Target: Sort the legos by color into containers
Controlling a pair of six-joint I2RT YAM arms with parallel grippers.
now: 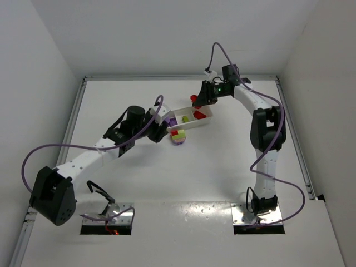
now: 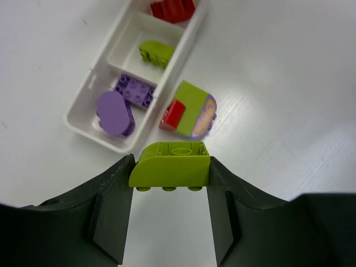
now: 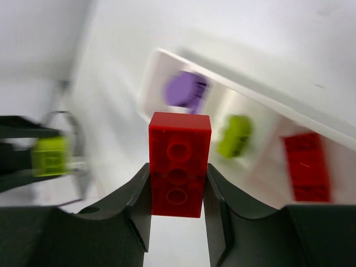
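Above table (image 1: pixel 183 178), fingers (image 2: pixel 111 217) pinch green brick (image 2: pixel 170 164), red brick (image 3: pixel 179 164).

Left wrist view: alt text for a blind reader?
The left gripper is shut on a yellow-green brick. Beyond, a white tray holds purple bricks, a green brick and a red brick in separate compartments; a mixed-color clump lies beside it.
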